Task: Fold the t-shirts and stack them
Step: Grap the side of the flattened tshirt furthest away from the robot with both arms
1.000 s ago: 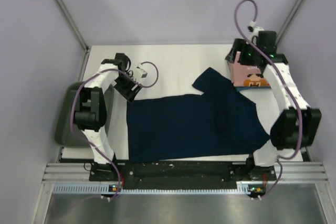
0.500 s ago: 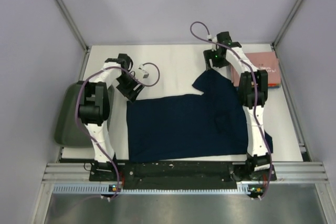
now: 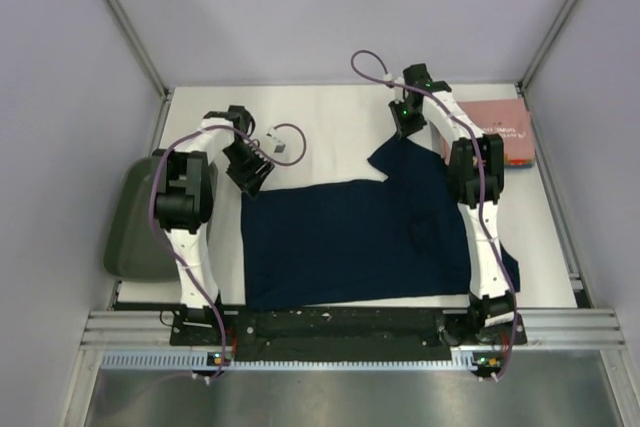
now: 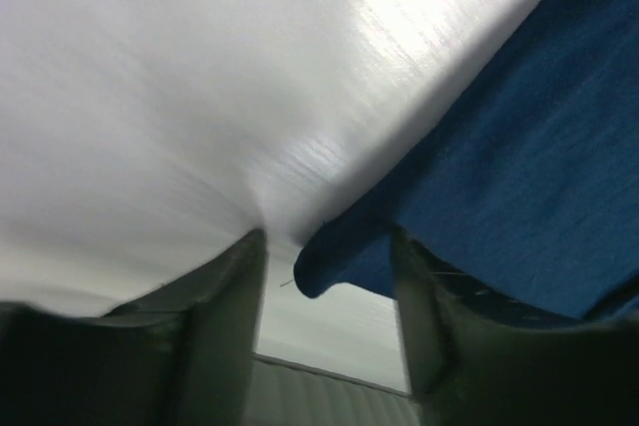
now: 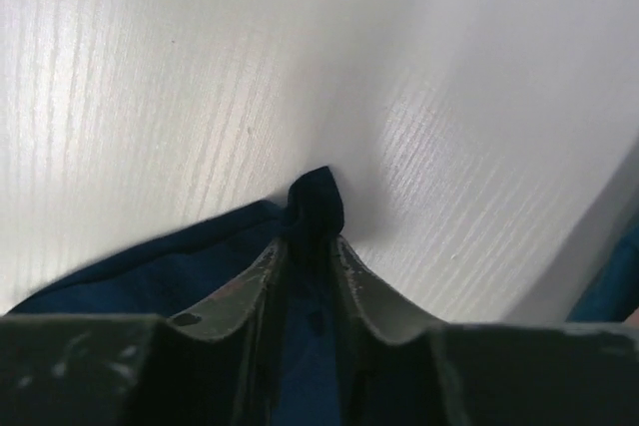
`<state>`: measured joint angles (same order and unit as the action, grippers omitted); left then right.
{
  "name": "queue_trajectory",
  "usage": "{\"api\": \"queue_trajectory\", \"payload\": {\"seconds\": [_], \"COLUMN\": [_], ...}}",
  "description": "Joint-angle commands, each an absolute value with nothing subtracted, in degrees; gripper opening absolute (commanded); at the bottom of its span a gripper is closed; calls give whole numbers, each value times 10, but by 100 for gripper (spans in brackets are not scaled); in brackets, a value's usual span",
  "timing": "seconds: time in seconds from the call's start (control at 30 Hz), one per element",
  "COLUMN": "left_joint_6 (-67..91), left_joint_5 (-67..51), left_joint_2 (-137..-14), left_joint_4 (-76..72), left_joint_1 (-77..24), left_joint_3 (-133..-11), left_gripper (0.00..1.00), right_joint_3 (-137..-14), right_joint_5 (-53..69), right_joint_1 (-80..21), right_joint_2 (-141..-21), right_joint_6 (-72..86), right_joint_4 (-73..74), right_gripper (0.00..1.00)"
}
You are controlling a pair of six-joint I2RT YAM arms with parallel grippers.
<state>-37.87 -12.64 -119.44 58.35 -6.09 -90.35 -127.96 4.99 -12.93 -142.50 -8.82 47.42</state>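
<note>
The navy t-shirt lies spread flat across the white table, one sleeve pointing to the back right. My right gripper is at that sleeve's tip, and the right wrist view shows the right gripper shut on a bunched fold of navy cloth. My left gripper is at the shirt's back left corner. In the left wrist view the left gripper has its jaws apart, with the rolled navy corner between them and not pinched. The pink t-shirt lies folded at the back right.
A dark green tray sits on the table's left side. Purple-grey walls and metal posts close in the back and both sides. Bare white table shows behind the navy shirt. The right arm stretches over the shirt's right side.
My right arm came down to the navy sleeve tip and shut on it. The left jaws narrowed around the shirt corner.
</note>
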Motion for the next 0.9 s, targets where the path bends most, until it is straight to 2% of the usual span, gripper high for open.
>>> {"api": "queue_trajectory", "payload": {"seconds": [0.0, 0.03, 0.1, 0.13, 0.33, 0.87], "left_joint_6": [-392, -394, -398, -398, -395, -406], "left_joint_5": [-167, -175, -190, -193, -172, -195], "left_joint_2": [-1214, -1212, -1203, -1196, -1121, -970], "left_joint_4": [591, 592, 590, 587, 545, 538], "left_joint_1": [-62, -62, -62, -62, -61, -62], "left_joint_3": [-898, -899, -896, -893, -861, -754], "left_gripper": [42, 30, 8, 0, 0, 0], "right_joint_3": [-1277, -1274, -1262, -1255, -1182, -844], "right_joint_5": [67, 65, 66, 67, 86, 81], "right_joint_1": [-141, -141, -141, -141, -141, -137], "right_joint_2": [-1413, -1405, -1383, -1370, -1268, -950], "right_joint_6": [-83, -83, -82, -80, -65, -39], "right_joint_4": [498, 498, 497, 497, 486, 414], "right_gripper": [9, 0, 0, 0, 0, 0]}}
